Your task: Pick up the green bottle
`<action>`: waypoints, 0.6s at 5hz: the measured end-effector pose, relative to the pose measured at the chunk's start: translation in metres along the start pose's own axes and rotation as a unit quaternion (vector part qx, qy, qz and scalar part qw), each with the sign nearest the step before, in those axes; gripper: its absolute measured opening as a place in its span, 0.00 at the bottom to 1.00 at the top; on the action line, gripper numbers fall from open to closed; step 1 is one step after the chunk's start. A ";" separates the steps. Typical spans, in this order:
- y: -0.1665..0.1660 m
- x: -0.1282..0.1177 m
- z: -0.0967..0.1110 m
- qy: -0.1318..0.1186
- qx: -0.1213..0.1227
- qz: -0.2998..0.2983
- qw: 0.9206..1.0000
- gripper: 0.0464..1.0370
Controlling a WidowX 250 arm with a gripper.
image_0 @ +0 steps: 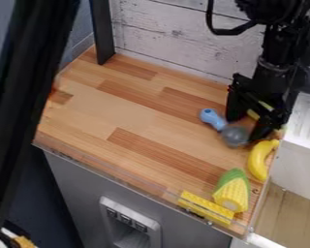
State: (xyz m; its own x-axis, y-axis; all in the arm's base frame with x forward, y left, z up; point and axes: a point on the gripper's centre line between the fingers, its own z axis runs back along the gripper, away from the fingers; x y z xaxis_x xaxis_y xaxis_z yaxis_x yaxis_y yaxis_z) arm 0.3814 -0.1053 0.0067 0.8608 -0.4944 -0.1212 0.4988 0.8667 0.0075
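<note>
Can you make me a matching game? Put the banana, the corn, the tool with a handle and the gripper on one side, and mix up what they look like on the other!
1. banana
2. corn
3. tool
4. gripper

A. blue handle, grey end
B. black, by the wooden counter's right side
C. yellow and green, by the front edge
D. yellow and curved

Right pairs: 1-D, 2-C, 3-A, 4-B
</note>
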 end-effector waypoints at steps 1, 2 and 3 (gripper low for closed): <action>0.000 0.000 -0.001 0.001 0.000 0.011 1.000 0.65; -0.001 0.000 0.000 0.000 -0.002 0.040 0.999 0.37; -0.001 0.000 0.000 0.000 -0.004 0.074 0.997 0.15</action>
State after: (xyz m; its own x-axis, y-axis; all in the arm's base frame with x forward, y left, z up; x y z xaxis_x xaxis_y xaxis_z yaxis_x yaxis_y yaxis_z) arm 0.3812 -0.1060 0.0064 0.9246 -0.3616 -0.1197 0.3661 0.9304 0.0164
